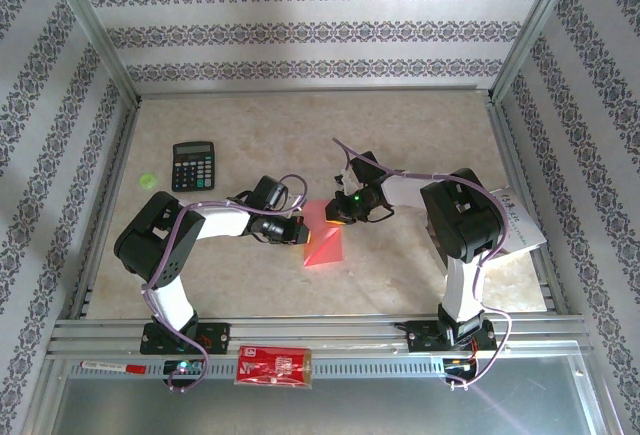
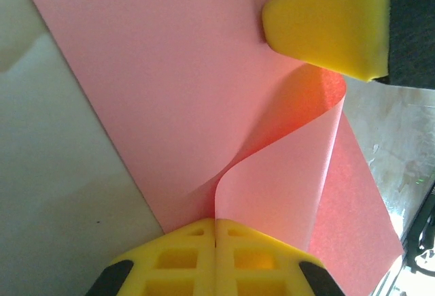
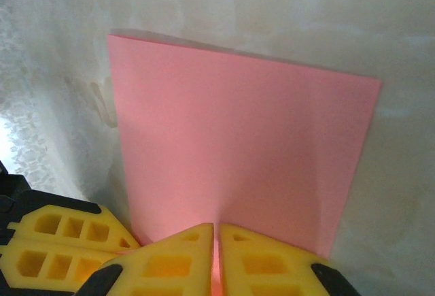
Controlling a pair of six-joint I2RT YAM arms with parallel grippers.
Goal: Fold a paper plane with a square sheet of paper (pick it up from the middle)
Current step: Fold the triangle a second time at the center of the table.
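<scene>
Patterned wallpaper is seen on three sides of a pale, stone-look worktop (image 1: pixel 420 135). Near its middle, between the two arms, the square sheet of paper (image 1: pixel 325 245) is held by the left jaws only. In the left wrist view the left jaws are seen closed tight, and a curled-over flap of the pink sheet (image 2: pixel 272 187) is pinched between them, while the rest is spread on the worktop. A yellow pad (image 2: pixel 326 17) of the right jaws is seen just above that curl. In the right wrist view the right jaws are drawn almost together, with only a hairline slit left, and the near edge of the sheet (image 3: pixel 238 146) lies there, its surface smooth. A black calculator (image 1: pixel 193 165) is placed well apart at the far left. A red printed packet (image 1: pixel 273 366) is laid on the front rail, and a white leaflet (image 1: pixel 520 225) lies beside the right arm.
</scene>
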